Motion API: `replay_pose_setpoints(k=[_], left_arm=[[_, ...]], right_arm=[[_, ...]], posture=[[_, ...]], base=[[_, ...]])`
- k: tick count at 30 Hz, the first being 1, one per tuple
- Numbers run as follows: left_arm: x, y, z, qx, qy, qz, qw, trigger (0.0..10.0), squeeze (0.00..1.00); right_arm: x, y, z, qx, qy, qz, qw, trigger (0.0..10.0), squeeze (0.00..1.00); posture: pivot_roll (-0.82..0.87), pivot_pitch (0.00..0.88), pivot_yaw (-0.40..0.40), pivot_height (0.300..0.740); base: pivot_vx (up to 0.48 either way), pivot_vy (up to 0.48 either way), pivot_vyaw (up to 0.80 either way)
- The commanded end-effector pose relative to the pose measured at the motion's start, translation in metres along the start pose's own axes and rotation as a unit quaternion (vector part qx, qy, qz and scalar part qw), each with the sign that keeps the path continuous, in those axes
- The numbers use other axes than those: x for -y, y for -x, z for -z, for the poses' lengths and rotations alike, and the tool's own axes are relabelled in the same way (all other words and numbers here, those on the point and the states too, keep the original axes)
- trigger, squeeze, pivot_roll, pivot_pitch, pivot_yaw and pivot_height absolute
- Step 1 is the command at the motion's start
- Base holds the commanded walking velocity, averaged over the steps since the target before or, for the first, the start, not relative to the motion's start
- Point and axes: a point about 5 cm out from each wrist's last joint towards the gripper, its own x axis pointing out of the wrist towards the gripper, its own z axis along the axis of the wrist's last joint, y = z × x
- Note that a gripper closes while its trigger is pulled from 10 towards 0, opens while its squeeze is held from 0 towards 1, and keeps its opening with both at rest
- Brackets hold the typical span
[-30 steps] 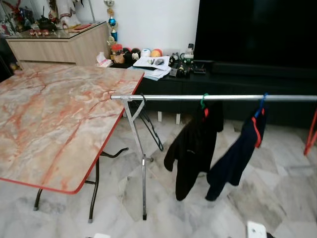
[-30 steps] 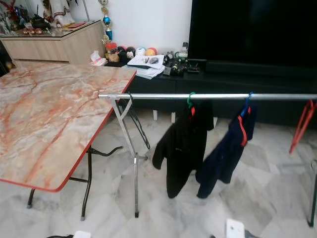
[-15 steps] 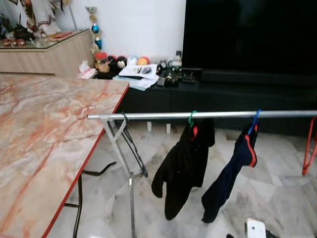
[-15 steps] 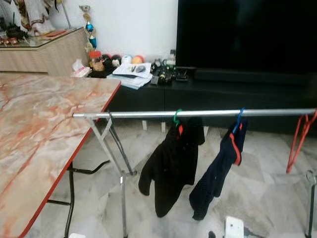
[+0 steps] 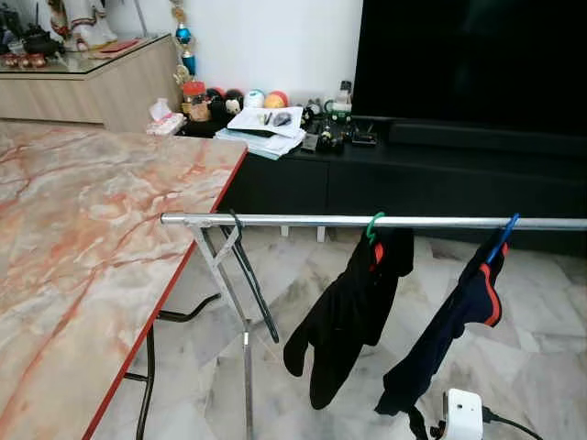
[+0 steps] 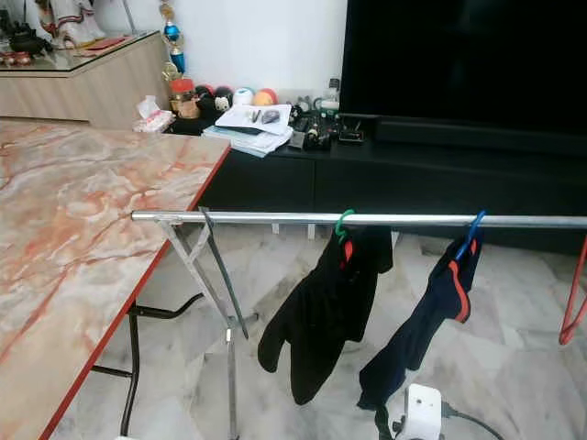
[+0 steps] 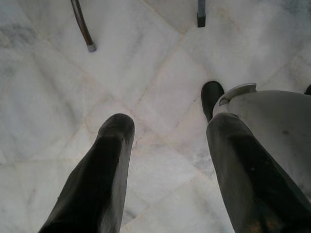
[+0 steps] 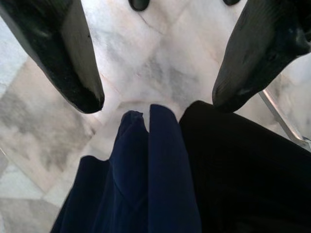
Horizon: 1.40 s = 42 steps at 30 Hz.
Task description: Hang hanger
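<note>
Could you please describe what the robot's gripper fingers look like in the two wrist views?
The left gripper has two long, matte black fingers with rounded, tapering tips. The right gripper has two glossy black fingers with flat inner faces and scuffed tips.

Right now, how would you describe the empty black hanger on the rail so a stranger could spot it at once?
Find the metal rail running across the room beside the marble table. At the rail's end nearest the table hangs the black hanger. Unlike the green hanger and the blue hanger further along, it carries no clothing.
</note>
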Motion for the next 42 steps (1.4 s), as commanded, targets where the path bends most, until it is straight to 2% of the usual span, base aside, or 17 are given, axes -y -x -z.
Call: replay_pose_setpoints(k=[1,4,12,15,18,19,20,21,22,23,24,27,31,34,38,40,42], left_arm=[[0.0,0.001,0.009,-0.013,-0.003,-0.004,1.0,10.0,0.0],[0.002,0.002,0.013,-0.016,-0.003,-0.002,1.0,10.0,0.0],[0.002,0.003,0.018,-0.021,-0.008,-0.004,1.0,10.0,0.0],[0.002,0.004,0.022,-0.026,-0.012,-0.005,1.0,10.0,0.0],[0.002,0.004,0.024,-0.028,-0.014,-0.005,0.999,10.0,0.0],[0.002,0.004,0.025,-0.03,-0.016,-0.004,0.999,10.0,0.0],[0.003,0.004,0.027,-0.034,-0.02,-0.001,0.999,10.0,0.0],[0.003,0.004,0.027,-0.034,-0.02,-0.001,0.999,10.0,0.0],[0.004,0.005,0.028,-0.035,-0.02,-0.001,0.999,10.0,0.0],[0.004,0.005,0.028,-0.036,-0.02,-0.001,0.999,10.0,0.0],[0.004,0.005,0.028,-0.036,-0.02,-0.001,0.999,10.0,0.0],[0.002,0.005,0.03,-0.037,-0.018,-0.002,0.999,10.0,0.0],[0.001,0.005,0.03,-0.036,-0.017,-0.003,0.999,10.0,0.0],[0.0,0.006,0.03,-0.035,-0.015,-0.004,0.999,10.0,0.0],[-0.002,0.005,0.024,-0.023,-0.001,-0.01,1.0,10.0,0.0],[-0.003,0.004,0.021,-0.016,0.007,-0.013,1.0,10.0,0.0],[-0.003,0.003,0.018,-0.01,0.014,-0.014,1.0,10.0,0.0]], right_arm=[[0.002,0.002,0.003,0.004,-0.007,0.006,1.0,10.0,0.0],[0.004,0.004,0.005,0.017,-0.022,0.016,0.999,10.0,0.0],[0.007,0.007,0.006,0.042,-0.03,0.028,0.998,10.0,0.0],[0.007,0.008,0.009,0.045,-0.03,0.041,0.998,10.0,0.0],[0.007,0.009,0.009,0.046,-0.011,0.048,0.998,10.0,0.0],[0.007,0.009,0.01,0.045,-0.019,0.05,0.998,10.0,0.0],[0.017,0.033,-0.024,0.224,-0.002,0.039,0.974,10.0,0.0],[0.017,0.033,-0.024,0.224,-0.002,0.039,0.974,10.0,0.0],[0.019,0.05,-0.038,0.283,0.002,0.033,0.959,10.0,0.0],[0.019,0.062,-0.046,0.314,0.004,0.029,0.949,10.0,0.0],[0.02,0.067,-0.05,0.323,0.0,0.033,0.946,10.0,0.0],[0.022,0.075,-0.056,0.338,-0.02,0.043,0.94,10.0,0.0],[0.024,0.083,-0.062,0.352,-0.02,0.044,0.935,10.0,0.0],[0.023,0.092,-0.065,0.343,-0.026,0.044,0.938,10.0,0.0],[0.03,0.084,-0.069,0.322,-0.06,0.061,0.943,10.0,0.0],[0.034,0.08,-0.069,0.311,-0.059,0.071,0.946,10.0,0.0],[0.033,0.077,-0.07,0.303,-0.053,0.054,0.95,10.0,0.0]], posture=[[-0.01,0.0,0.042,0.74],[-0.03,0.0,0.046,0.74],[-0.03,0.0,0.056,0.74],[-0.04,0.0,0.057,0.74],[-0.04,0.0,0.06,0.74],[-0.06,0.0,0.062,0.74],[-0.06,0.0,0.064,0.74],[-0.06,0.0,0.064,0.74],[-0.06,0.0,0.065,0.74],[-0.06,0.0,0.065,0.74],[-0.06,0.0,0.063,0.74],[-0.05,0.0,0.06,0.74],[-0.05,0.0,0.061,0.74],[-0.04,0.0,0.058,0.74],[-0.01,0.0,0.045,0.74],[-0.01,0.0,0.042,0.74],[0.01,0.0,0.036,0.74]], base=[[0.0,0.0,0.0],[0.0,0.0,0.0],[0.0,0.0,0.0],[0.0,0.0,0.0],[0.0,0.0,0.0],[0.0,0.0,0.0],[0.0,0.0,0.0],[0.0,0.0,0.0],[0.0,0.0,0.0],[0.0,0.0,0.0],[0.0,0.0,0.0],[0.0,0.0,0.0],[0.0,0.0,0.0],[0.0,0.0,0.0],[0.0,0.0,0.0],[0.0,0.0,0.0],[0.0,0.0,0.0]])
